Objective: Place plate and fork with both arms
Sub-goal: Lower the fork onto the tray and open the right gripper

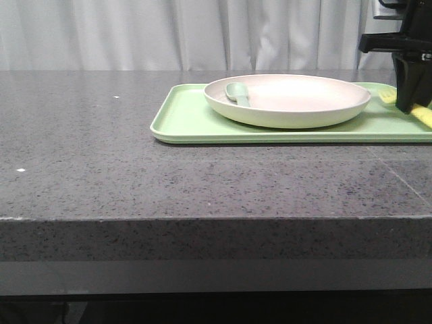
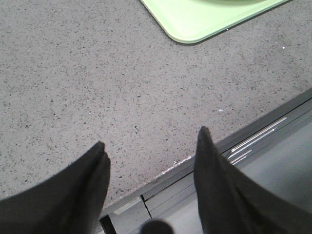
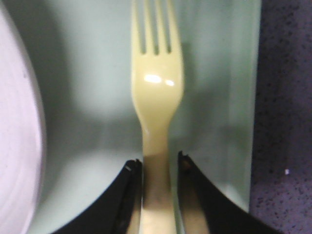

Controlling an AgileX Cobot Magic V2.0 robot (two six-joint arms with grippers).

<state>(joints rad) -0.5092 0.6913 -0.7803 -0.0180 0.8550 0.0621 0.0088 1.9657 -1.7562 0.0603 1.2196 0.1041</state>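
The off-white plate [image 1: 290,94] sits on the light-green tray [image 1: 182,121] with a grey-green spoon [image 1: 237,93] lying in it. The pale-yellow fork [image 3: 156,83] lies flat on the tray [image 3: 214,122] to the right of the plate [image 3: 17,146]. My right gripper [image 3: 160,163] is low over the tray and straddles the fork's handle. One finger touches the handle and a thin gap shows at the other. In the front view the right gripper [image 1: 410,101] hides the middle of the fork [image 1: 387,98]. My left gripper [image 2: 151,141] is open and empty over the table's front edge.
The dark speckled table top [image 1: 81,148] stretches left of the tray. A corner of the tray [image 2: 195,19] shows in the left wrist view, well away from the left fingers. White curtains hang behind the table.
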